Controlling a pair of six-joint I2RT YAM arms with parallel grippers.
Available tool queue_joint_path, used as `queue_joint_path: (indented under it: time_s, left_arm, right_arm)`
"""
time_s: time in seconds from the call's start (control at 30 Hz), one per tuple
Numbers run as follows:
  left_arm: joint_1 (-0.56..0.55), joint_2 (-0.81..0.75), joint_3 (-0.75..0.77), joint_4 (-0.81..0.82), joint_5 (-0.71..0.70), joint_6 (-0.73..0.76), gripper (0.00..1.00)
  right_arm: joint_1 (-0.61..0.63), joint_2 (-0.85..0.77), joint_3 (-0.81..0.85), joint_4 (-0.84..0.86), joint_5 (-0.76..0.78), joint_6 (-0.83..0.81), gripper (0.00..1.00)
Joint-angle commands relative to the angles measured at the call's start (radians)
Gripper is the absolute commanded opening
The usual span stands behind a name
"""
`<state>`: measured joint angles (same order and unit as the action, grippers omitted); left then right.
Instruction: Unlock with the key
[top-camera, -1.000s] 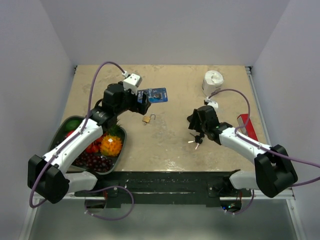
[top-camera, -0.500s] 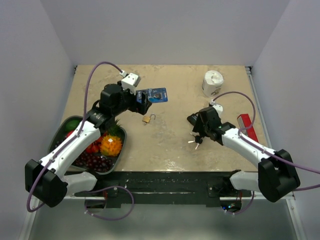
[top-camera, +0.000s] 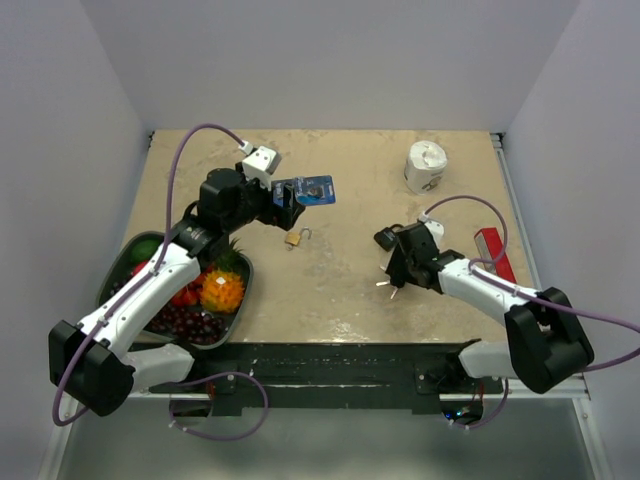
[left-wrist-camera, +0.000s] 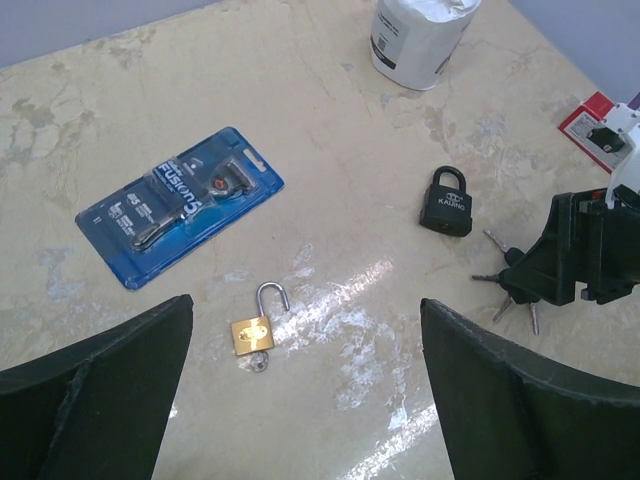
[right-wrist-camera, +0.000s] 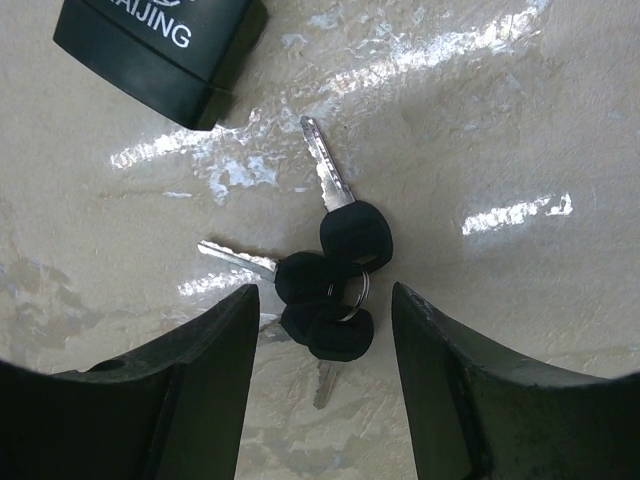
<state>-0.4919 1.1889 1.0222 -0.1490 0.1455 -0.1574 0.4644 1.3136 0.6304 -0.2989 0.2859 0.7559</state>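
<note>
Right pincer (right-wrist-camera: 322, 295), jaws open, held low over the surface (right-wrist-camera: 520, 120); left pincer (left-wrist-camera: 305, 305) likewise open. Black padlock (right-wrist-camera: 160, 50) lies beyond the right fingertips. The key (right-wrist-camera: 350, 237), a ringed bunch, lies flat between the right pincer's fingers, ungripped.

The beige, marble-patterned table (top-camera: 340, 300) carries a handful of things. At the far right stands a white paper roll. Left of centre, toward the far side, a blue blister pack (left-wrist-camera: 180, 205) lies flat. Just nearer than it, a small brass padlock (left-wrist-camera: 255, 330) lies with its shackle swung open. Right of centre a black padlock (left-wrist-camera: 446, 202) lies flat, lettering up. Nearer still, close to it but apart, lies the bunch of keys (right-wrist-camera: 335, 275), black heads gathered on a ring, blades fanned out. A flat red pack (top-camera: 492, 250) lies at the right edge. A metal tray (top-camera: 248, 285) of fruit sits at the near left.
</note>
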Motion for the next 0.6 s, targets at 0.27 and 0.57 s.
queue_joint_path:
  time_s: [0.27,0.57]
  left_arm:
    - [0.003,-0.022,-0.004,0.054,0.014,-0.008,1.0]
    - [0.004,-0.021,-0.004,0.052,0.008,-0.005,1.0]
  right_arm:
    - [-0.003,0.018,-0.049,0.076,-0.022,0.072,0.54]
    - [-0.001,0.023,-0.055,0.072,-0.03,0.071,0.45]
